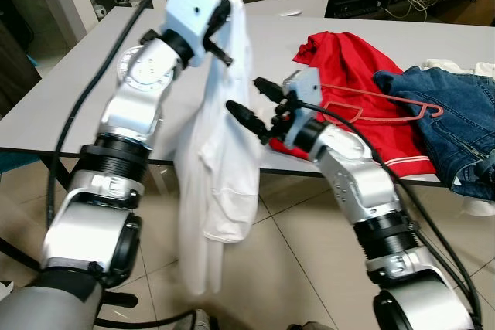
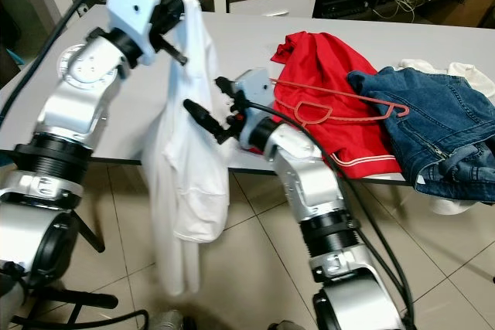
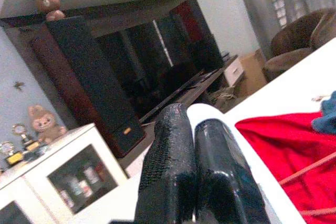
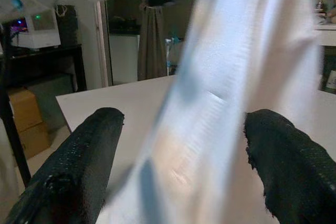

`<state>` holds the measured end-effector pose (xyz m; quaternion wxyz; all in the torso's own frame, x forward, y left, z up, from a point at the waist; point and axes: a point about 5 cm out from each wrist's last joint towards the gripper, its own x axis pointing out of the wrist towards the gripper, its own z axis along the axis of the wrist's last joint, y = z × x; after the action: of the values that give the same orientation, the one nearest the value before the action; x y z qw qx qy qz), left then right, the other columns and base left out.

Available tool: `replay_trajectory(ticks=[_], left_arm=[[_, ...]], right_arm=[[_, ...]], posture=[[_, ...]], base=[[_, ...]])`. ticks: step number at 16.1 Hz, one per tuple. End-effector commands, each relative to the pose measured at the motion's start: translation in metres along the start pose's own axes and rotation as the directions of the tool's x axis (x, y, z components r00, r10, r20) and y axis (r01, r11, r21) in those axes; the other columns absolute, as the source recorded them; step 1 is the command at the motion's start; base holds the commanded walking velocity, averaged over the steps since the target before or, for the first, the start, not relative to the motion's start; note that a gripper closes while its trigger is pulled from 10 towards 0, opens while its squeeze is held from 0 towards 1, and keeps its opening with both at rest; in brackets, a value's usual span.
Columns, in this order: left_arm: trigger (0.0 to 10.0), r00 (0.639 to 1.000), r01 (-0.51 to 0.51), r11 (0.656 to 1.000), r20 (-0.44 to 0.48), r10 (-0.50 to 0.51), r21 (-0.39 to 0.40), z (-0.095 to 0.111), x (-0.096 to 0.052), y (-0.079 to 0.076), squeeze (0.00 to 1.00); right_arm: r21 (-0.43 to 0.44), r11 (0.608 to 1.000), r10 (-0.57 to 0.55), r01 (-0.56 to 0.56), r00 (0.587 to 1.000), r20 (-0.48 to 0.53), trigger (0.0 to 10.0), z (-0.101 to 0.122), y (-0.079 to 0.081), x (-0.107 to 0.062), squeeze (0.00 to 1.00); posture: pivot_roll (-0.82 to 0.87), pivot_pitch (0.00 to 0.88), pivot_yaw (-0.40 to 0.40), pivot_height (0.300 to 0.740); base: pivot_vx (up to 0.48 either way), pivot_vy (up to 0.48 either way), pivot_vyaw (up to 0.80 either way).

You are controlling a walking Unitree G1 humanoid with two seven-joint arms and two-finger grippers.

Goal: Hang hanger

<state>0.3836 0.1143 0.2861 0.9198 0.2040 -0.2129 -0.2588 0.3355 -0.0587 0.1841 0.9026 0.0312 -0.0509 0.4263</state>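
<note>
A white shirt [image 1: 220, 168] hangs from my left gripper [image 1: 226, 17], which is raised over the table's front edge and shut on the shirt's top. In the left wrist view its two black fingers [image 3: 173, 171] are pressed together with white cloth behind them. My right gripper [image 1: 246, 94] is open at the shirt's side, one finger on either side of the hanging cloth [image 4: 210, 103]. A thin red hanger [image 1: 379, 106] lies on the table, across a red garment [image 1: 348, 59], with its hook on the blue jeans [image 1: 452, 113].
The grey table [image 1: 100, 90] stands before me, with the clothes piled at its right end and pale cloth [image 1: 452, 67] behind the jeans. Cabinets and a TV stand line the far wall. Tiled floor [image 1: 294, 245] lies below the shirt.
</note>
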Motion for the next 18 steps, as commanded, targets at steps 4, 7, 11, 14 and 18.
replay_trajectory(ticks=[4,7,11,14,18], left_arm=[[10.0,0.998,0.014,1.000,0.069,-0.013,-0.005,0.015,0.004,-0.008,0.00],[10.0,0.995,0.014,1.000,0.100,-0.011,-0.024,0.023,0.004,-0.009,0.00],[10.0,0.993,0.018,0.999,0.116,-0.014,-0.030,0.027,0.001,-0.013,0.00],[10.0,0.993,0.014,0.999,0.121,-0.009,-0.039,0.029,-0.001,-0.013,0.00],[10.0,0.993,0.009,0.998,0.120,-0.002,-0.055,0.030,-0.005,-0.015,0.00]], right_arm=[[-0.051,0.997,-0.054,0.051,0.997,-0.062,10.0,-0.003,-0.001,0.015,0.00],[-0.077,0.990,-0.126,0.117,0.984,-0.127,10.0,-0.015,-0.005,0.017,0.00],[-0.105,0.978,-0.197,0.177,0.956,-0.216,0.0,-0.030,-0.012,0.017,0.00],[-0.126,0.963,-0.259,0.238,0.945,-0.198,0.0,-0.030,-0.019,0.015,0.00],[-0.165,0.904,-0.412,0.394,0.906,-0.095,0.0,-0.012,-0.038,0.014,0.00]], posture=[[-0.02,0.000,0.026,0.740],[-0.02,0.000,0.023,0.740],[-0.02,0.000,0.021,0.740],[-0.02,0.000,0.022,0.740],[-0.02,0.000,0.024,0.740]], base=[[0.000,0.000,0.00],[0.000,0.000,0.00],[0.000,0.000,0.00],[0.000,0.000,0.00],[0.000,0.000,0.00]])
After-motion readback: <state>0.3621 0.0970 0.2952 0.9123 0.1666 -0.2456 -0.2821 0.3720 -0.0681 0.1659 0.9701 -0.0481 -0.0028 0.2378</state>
